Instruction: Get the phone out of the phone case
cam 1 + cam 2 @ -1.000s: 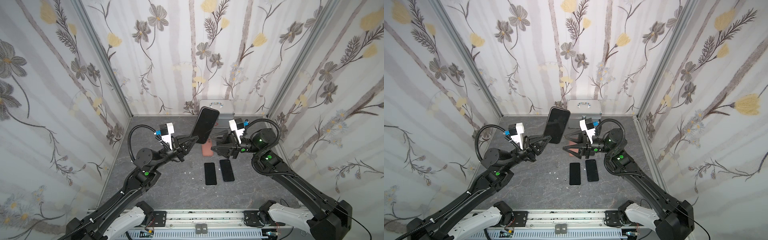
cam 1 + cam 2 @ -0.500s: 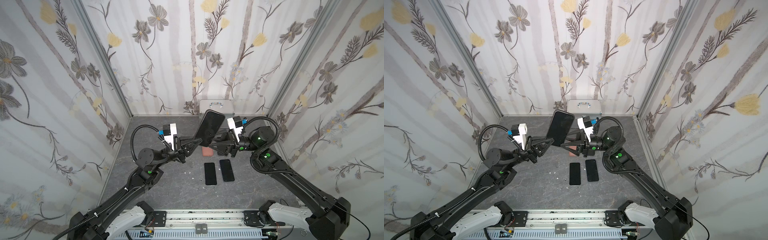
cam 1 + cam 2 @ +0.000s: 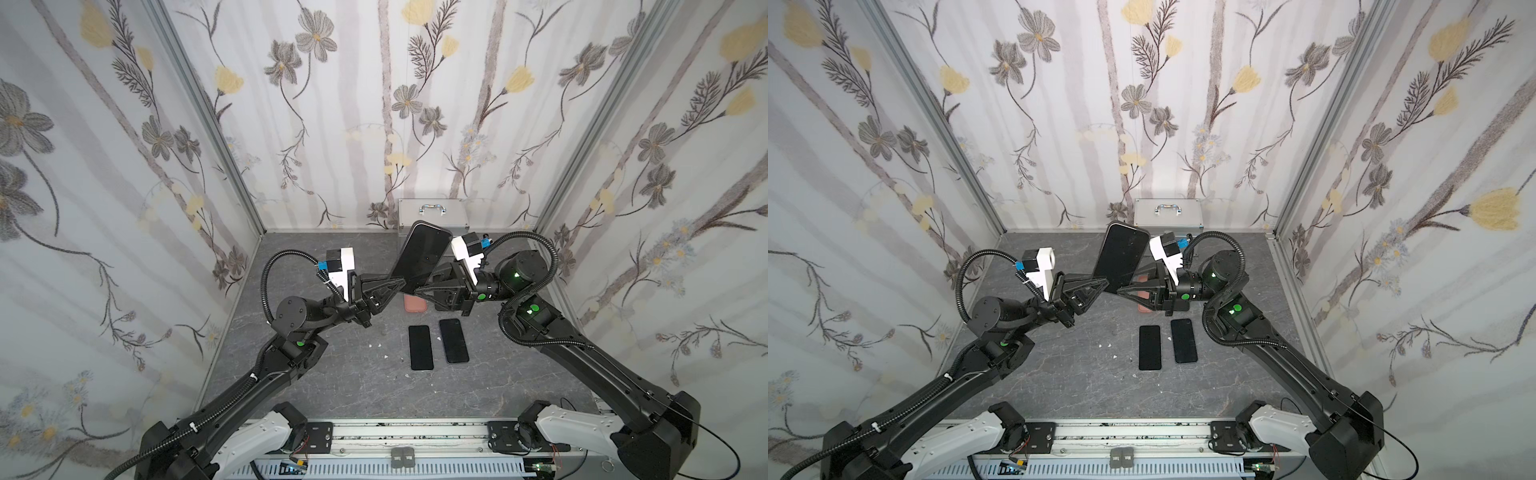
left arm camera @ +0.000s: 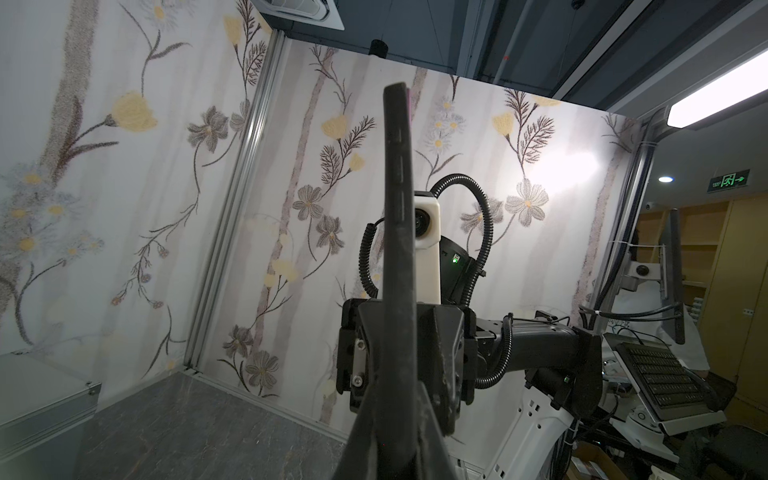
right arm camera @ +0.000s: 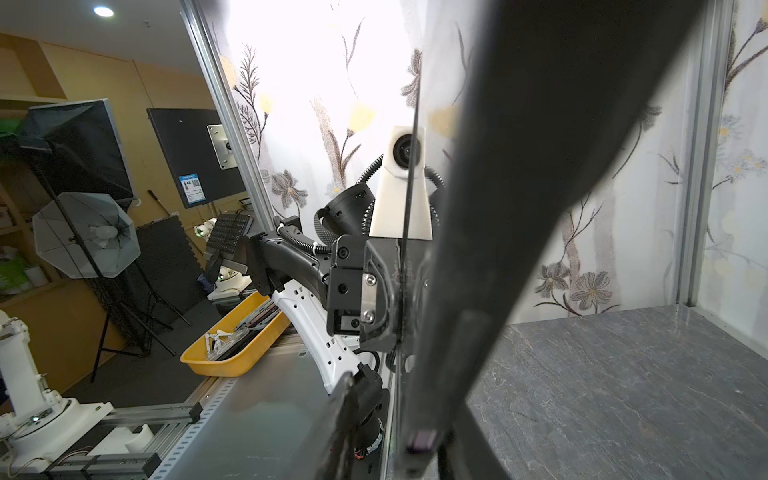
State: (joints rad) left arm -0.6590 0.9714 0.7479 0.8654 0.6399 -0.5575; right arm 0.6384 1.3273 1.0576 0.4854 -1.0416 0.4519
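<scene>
**A:** Where does the phone sit relative to each gripper?

**B:** In both top views we see the phone (image 3: pixel 424 257) (image 3: pixel 1121 257) raised above the tabletop (image 3: pixel 332 374), nearly upright, with its dark face toward the camera head. The left gripper (image 3: pixel 401 284) (image 3: pixel 1100 284) is clamped on the phone's lower end. The right gripper (image 3: pixel 417 287) (image 3: pixel 1120 289) meets that same end from the opposite side, almost tip to tip with the left. In the left wrist view the phone (image 4: pixel 399 249) appears edge-on, and the right gripper (image 4: pixel 401 328) flanks it on both sides.

**A:** Does the right gripper grip it?

**B:** We cannot tell. Its jaws stand narrow and close to the edge, but we cannot make out any contact. The right wrist view is partly blocked by a blurred dark shape.

**A:** What else is hard to read?

**B:** We cannot say whether the raised phone wears a case; only a thin pink strip shows at its top edge. A salmon-pink phone case (image 3: pixel 415 305) lies flat on the tabletop beneath the grippers, half covered by the right one. Nearer the rig, two dark phones (image 3: pixel 420 347) lie side by side.
</scene>
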